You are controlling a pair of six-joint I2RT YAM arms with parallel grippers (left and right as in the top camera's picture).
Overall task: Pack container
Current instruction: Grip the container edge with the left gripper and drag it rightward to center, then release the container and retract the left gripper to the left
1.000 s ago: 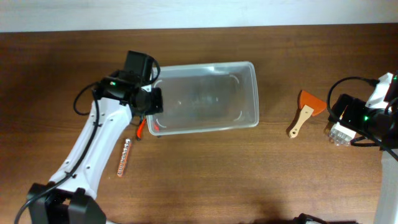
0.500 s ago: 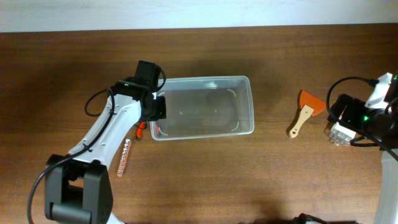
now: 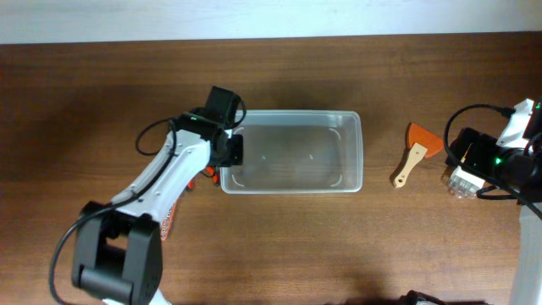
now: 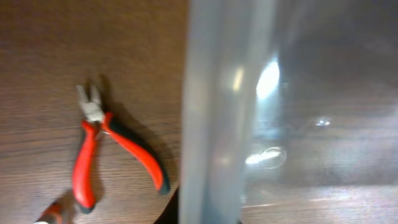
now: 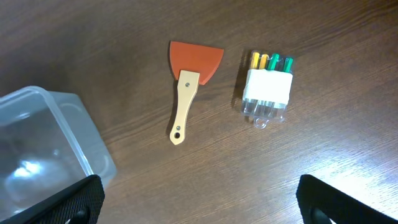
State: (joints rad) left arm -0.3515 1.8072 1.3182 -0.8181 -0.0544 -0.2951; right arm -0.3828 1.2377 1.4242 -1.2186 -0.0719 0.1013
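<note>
The container (image 3: 292, 188) is a clear rectangular tub lying empty at the table's middle. My left gripper (image 3: 230, 151) is shut on its left rim. In the left wrist view the rim (image 4: 217, 93) runs upright through the frame, and only dark finger edges show at its foot (image 4: 208, 216). My right gripper (image 3: 471, 158) is open and empty at the far right, above the table (image 5: 199, 199). The container's corner shows in the right wrist view (image 5: 56, 149).
Red-handled pliers (image 4: 106, 149) lie just left of the container, partly under my left arm (image 3: 203, 173). An orange scraper with a wooden handle (image 3: 417, 151) (image 5: 186, 87) and a small clear box of coloured bits (image 3: 458, 182) (image 5: 267, 87) lie right. A beaded stick (image 3: 166, 225) lies lower left.
My left gripper has dragged the container to the right and squared it up. The pliers and beaded stick stayed behind. The right arm has not moved.
</note>
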